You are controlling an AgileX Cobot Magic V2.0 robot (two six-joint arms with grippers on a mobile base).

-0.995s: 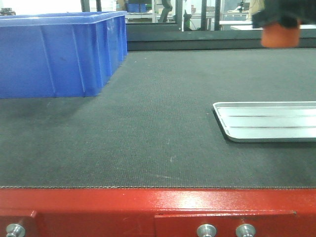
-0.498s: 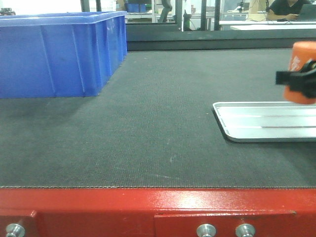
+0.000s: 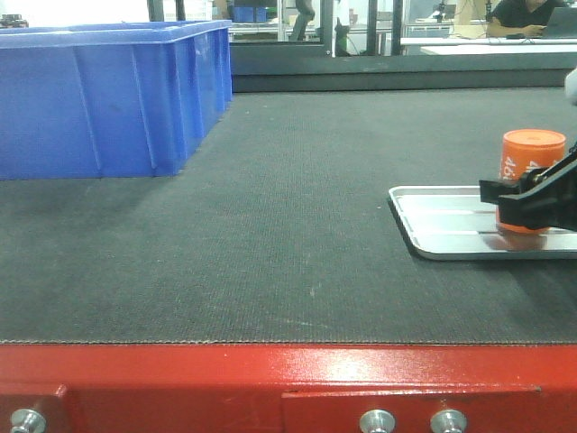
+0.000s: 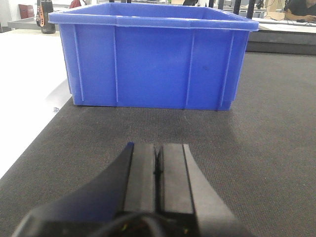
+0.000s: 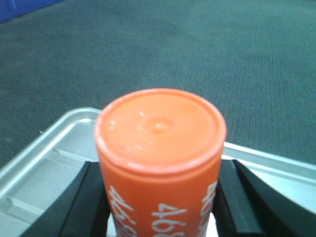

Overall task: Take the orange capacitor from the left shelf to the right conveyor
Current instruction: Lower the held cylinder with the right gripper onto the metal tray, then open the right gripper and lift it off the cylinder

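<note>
Front view gives us the capacitor [image 3: 530, 179] standing upright on the tray [image 3: 451, 225], its base meeting the tray floor in the tray's nearer half. Our right claw [image 3: 527, 200] grips the capacitor around its lower half, black fingers [image 3: 505, 191] pressed to its side. The tray lies flat on the belt [image 3: 288, 244], toward the belt's right side, and the red frame [image 3: 270, 388] with its bolts runs along the belt's near edge. A blue bin [image 3: 108, 99] sits on the belt well apart from the tray, at the far left.

From the right wrist view we look down on the capacitor's [image 5: 160, 163] round orange top, with white digits visible on its side. Black claw fingers [image 5: 91, 202] flank it on both sides, touching it. The tray's [image 5: 44, 168] rim and ribbed floor show behind and beside the capacitor, with belt [image 5: 197, 49] beyond.

From the left wrist view our left claw [image 4: 158, 170] hangs above the belt [image 4: 256, 158] with its jaws pressed together and nothing between them. It points toward the bin [image 4: 153, 59], which stands on the belt ahead of it.
</note>
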